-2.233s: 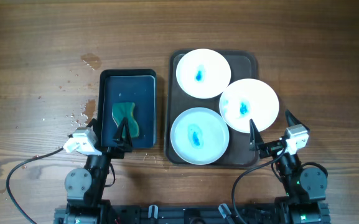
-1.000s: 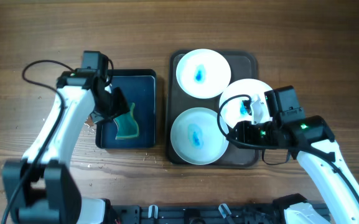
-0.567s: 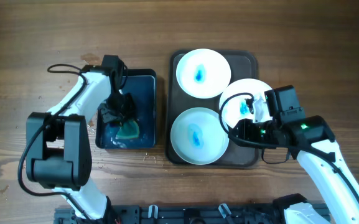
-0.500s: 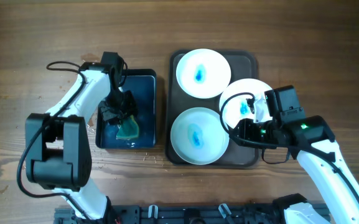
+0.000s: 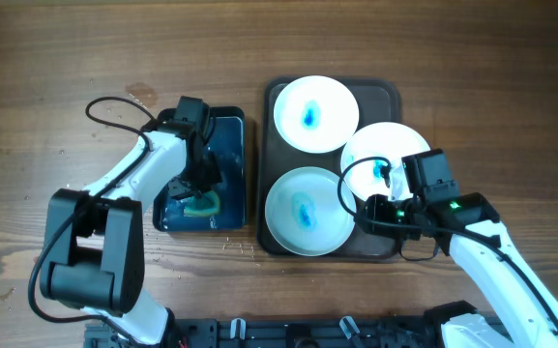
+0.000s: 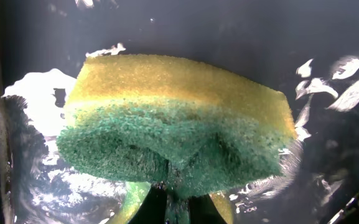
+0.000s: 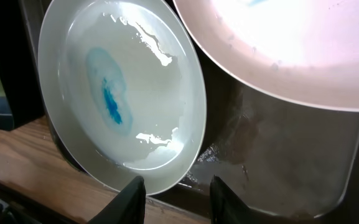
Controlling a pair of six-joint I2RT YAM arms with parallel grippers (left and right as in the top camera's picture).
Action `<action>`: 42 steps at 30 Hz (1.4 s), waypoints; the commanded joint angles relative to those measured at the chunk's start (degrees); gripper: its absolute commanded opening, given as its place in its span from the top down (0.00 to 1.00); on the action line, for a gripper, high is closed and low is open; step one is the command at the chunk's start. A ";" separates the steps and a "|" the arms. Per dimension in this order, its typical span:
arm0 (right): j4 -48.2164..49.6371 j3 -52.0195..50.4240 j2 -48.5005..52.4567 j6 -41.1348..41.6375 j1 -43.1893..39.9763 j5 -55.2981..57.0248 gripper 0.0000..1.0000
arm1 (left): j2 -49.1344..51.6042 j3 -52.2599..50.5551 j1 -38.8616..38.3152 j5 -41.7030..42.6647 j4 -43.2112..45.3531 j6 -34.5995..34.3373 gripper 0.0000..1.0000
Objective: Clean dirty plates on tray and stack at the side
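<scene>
Brown tray [image 5: 380,92] on bench [image 5: 66,77]: three blue-smeared plates [image 5: 315,114]. Black tray [image 5: 228,145] alongside holds sponge [image 6: 173,124], pinched in left gripper [image 5: 198,187] jaws, arm reaching down. Right gripper [image 7: 179,199] jaws apart, empty, low beside near plate [image 7: 123,99].

no legible text or labels

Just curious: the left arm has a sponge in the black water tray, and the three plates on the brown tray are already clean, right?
Not clean: in the overhead view each of the three plates has a blue smear at its centre. The rest holds.
</scene>
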 commanded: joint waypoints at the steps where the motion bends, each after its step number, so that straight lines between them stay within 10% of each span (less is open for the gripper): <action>1: 1.09 -0.48 0.52 1.22 0.33 -0.11 0.65 | -0.79 -1.42 -0.46 4.20 -0.04 -0.13 0.96; 19: 15.67 -0.48 19.80 2.23 8.26 14.73 0.75 | -24.02 3.48 -6.71 12.24 -10.43 0.24 0.96; 22: 19.96 -0.46 21.00 6.05 8.52 16.44 0.94 | -23.47 3.48 -10.01 14.93 -9.01 -0.22 0.96; 32: 18.18 -0.46 20.98 10.23 8.52 17.11 0.96 | 0.83 3.45 -25.42 23.93 12.66 -9.68 0.96; 37: 17.97 -0.46 20.98 10.21 8.52 17.03 0.96 | 9.46 3.48 -27.06 16.37 15.85 -12.85 0.96; 42: 17.99 -0.46 20.98 10.23 8.52 16.04 0.96 | 9.16 10.29 -23.96 -6.67 -1.75 -13.22 0.96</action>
